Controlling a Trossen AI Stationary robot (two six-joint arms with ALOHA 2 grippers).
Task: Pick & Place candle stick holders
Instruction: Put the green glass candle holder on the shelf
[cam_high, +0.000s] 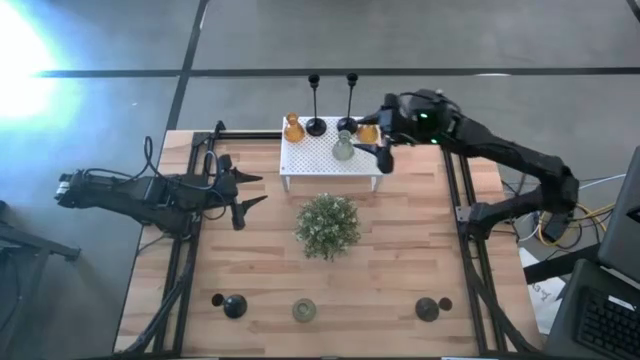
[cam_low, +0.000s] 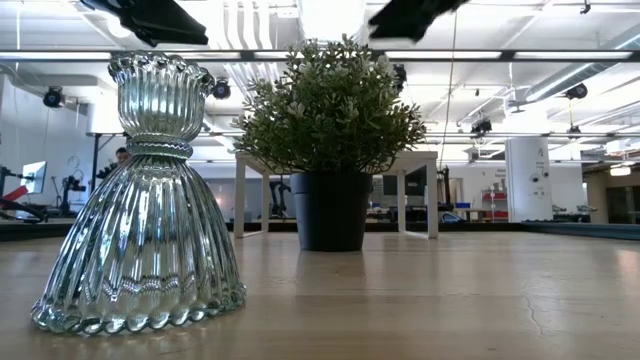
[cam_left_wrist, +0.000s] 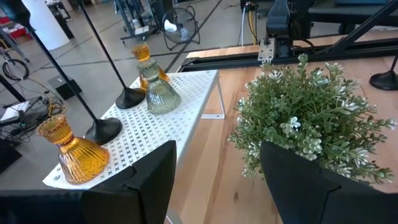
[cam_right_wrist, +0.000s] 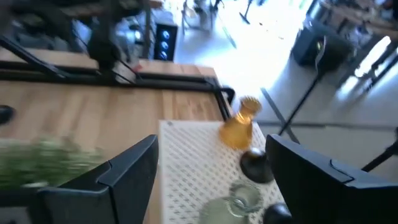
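On the white perforated stand (cam_high: 325, 160) at the table's far side stand two amber glass candle stick holders (cam_high: 293, 128) (cam_high: 368, 132), two tall black ones (cam_high: 316, 125) (cam_high: 347, 123) and a pale greenish one (cam_high: 343, 148). My right gripper (cam_high: 379, 157) hovers open above the stand's right end, beside the greenish holder (cam_right_wrist: 233, 205), with nothing between its fingers. My left gripper (cam_high: 258, 190) waits open at the table's left, level with the plant. Near the front edge rest another greenish holder (cam_low: 140, 200) and two tall black ones (cam_high: 232, 306) (cam_high: 428, 309).
A bushy green plant in a dark pot (cam_high: 327, 225) stands at the table's middle, between the stand and the front row. Black frame rails (cam_high: 185, 250) (cam_high: 470, 250) run along both sides. Bare wood lies around the plant.
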